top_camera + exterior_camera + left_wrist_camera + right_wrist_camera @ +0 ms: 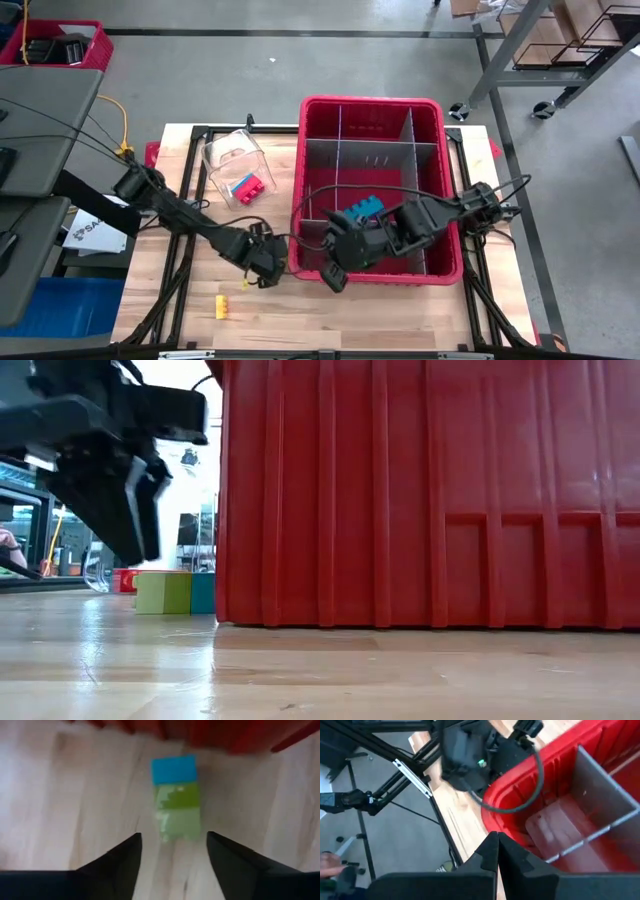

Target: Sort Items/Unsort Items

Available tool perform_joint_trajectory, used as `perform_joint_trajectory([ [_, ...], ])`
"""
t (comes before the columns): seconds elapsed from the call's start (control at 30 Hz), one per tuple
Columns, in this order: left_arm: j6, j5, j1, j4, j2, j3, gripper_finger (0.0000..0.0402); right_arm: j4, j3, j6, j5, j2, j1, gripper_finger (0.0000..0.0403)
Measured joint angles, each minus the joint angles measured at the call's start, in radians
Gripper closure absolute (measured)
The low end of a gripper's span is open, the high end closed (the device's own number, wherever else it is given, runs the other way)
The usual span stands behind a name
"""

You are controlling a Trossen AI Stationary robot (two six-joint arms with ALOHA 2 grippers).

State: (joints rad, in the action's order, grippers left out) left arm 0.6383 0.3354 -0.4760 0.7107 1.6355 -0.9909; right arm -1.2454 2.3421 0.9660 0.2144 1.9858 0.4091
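**Left jaws apart over a green-and-blue block beside the bin**

A yellow block lies alone near the table's front edge. The left gripper hovers with jaws parted, holding nothing, over a green-and-blue block resting on the wood just beside the red bin. The right gripper, pinched closed and empty, hangs over the bin's front left corner.

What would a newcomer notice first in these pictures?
The big red bin with grey dividers fills the table's right half, and the right tool is shut over its near-left corner. Just left of the bin, the left tool hangs open over a green-and-blue block on the wood. A clear tub with red and blue pieces sits behind, and a yellow piece lies near the front edge.
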Motion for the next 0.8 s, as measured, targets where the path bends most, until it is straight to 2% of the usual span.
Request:
perform_joint_trajectory([
  [0.13,-0.059,-0.043,0.056,-0.07,0.035,-0.001,0.0143,-0.013,0.0,0.079,0.039,0.0,0.033,0.0403],
  [0.23,-0.04,-0.023,0.082,-0.079,0.036,0.0,0.0126,-0.013,0.0,0.11,0.068,0.0,0.045,0.0403],
  [0.3,-0.04,-0.021,0.095,-0.089,0.038,0.0,0.0121,-0.013,0.0,0.111,0.071,0.0,0.052,0.0403],
  [0.43,-0.039,-0.102,0.124,-0.157,0.043,-0.001,0.0119,-0.013,0.0,0.123,0.07,0.0,0.052,0.0403],
  [0.63,-0.068,-0.058,0.156,-0.2,0.07,-0.001,0.0119,-0.013,0.0,0.11,0.067,0.0,0.052,0.0403],
  [0.8,-0.119,-0.195,0.189,-0.228,0.162,-0.003,0.0119,-0.013,0.0,0.093,0.067,0.0,0.052,0.0403],
])
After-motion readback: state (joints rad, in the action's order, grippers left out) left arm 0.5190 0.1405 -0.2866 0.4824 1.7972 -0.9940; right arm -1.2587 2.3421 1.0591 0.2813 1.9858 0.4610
